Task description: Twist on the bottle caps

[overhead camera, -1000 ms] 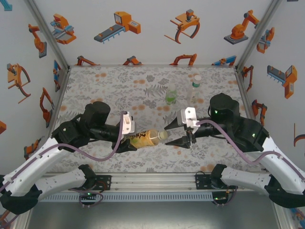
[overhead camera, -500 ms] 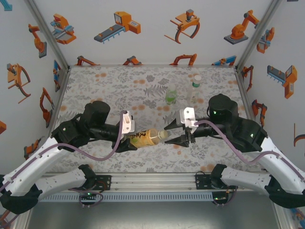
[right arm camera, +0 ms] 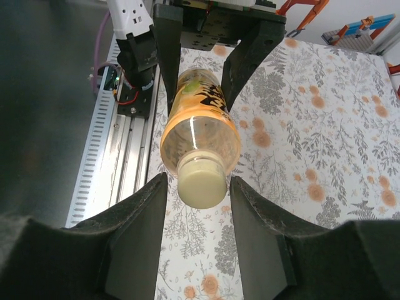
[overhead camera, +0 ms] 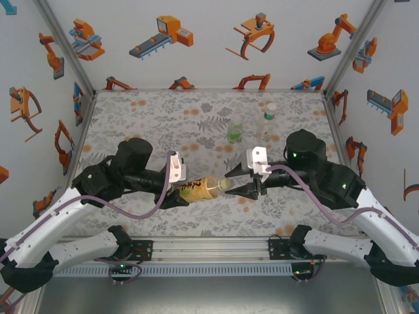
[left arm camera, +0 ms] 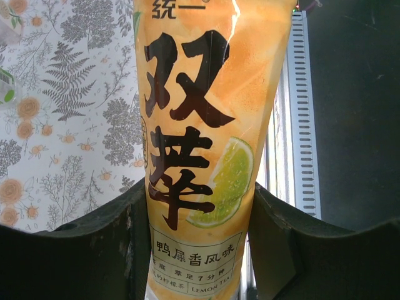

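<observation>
Low in the middle of the right wrist view, see the right gripper [right arm camera: 199,187] half open, one jaw on each side of the pale yellow cap [right arm camera: 201,182], not squeezing yet. Has slid left and closed in a little since a second ago, so looks ready to pinch and twist. Just above the cap, find the amber bottle [right arm camera: 200,134] lying sideways, gripped tight by the left gripper [left arm camera: 199,212]. On the yellow label [left arm camera: 200,125], read 统一, 双萃, 鸭屎香风味 and LEMON TEA.
</observation>
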Controlling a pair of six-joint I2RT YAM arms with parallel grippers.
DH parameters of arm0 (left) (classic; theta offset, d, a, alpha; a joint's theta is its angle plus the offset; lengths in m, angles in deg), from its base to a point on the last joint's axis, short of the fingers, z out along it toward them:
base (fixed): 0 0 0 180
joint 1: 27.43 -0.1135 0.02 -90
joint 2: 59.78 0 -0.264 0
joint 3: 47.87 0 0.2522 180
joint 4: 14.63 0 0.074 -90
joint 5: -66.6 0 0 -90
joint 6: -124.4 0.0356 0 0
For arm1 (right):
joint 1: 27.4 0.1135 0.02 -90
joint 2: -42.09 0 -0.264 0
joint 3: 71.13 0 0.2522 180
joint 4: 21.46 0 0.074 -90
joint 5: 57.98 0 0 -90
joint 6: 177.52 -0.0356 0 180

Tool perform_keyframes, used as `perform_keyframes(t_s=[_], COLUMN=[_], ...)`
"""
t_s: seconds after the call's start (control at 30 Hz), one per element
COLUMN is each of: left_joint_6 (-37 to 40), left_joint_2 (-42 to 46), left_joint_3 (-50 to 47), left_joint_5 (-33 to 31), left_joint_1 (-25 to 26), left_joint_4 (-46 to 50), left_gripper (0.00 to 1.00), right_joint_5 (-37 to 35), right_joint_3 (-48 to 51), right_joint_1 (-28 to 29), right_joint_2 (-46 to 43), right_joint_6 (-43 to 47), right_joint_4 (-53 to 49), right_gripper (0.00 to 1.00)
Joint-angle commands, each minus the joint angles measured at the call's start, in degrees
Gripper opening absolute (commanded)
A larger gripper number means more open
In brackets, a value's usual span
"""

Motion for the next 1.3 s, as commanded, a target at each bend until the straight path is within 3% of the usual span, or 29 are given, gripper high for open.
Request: perform_keyframes(t_s=[0.0, 0.2, 0.8, 0.97, 1.13, 1.27], left_joint_6=[-0.8, -0.8, -0.6, -0.6, -0.7, -0.8], left_joint_2=[0.0, 0.2, 0.4, 0.5, 0.3, 0.1], left_joint_3=[1.3, 1.4, 1.1, 0.9, 0.7, 0.1], left_joint_5=[1.0, 0.9, 1.3, 1.4, 0.9, -1.2], left_joint_1=[0.1, 0.1, 0.1, 0.1, 0.1, 0.1], left_joint_4=[0.0, -0.2, -1.7, -2.1, -2.4, -2.9], left_gripper=[0.00, 0.00, 0.00, 0.00, 0.00, 0.00], right_joint_5=[0.1, 0.0, -1.5, -1.0, -2.2, -8.0], right_joint_3=[0.3, 0.5, 0.7, 0.6, 1.3, 3.3], right_joint_1=[0.4, 0.4, 0.4, 0.4, 0.4, 0.4], right_joint_2=[-0.4, -0.3, 0.0, -0.1, -0.4, -1.0], right_joint_6=[-0.6, -0.7, -0.8, -1.5, -8.6, -24.4], right_joint_4=[1.4, 0.8, 0.9, 1.0, 3.5, 7.9], right_gripper=[0.42, 0.37, 0.40, 0.33, 0.19, 0.09])
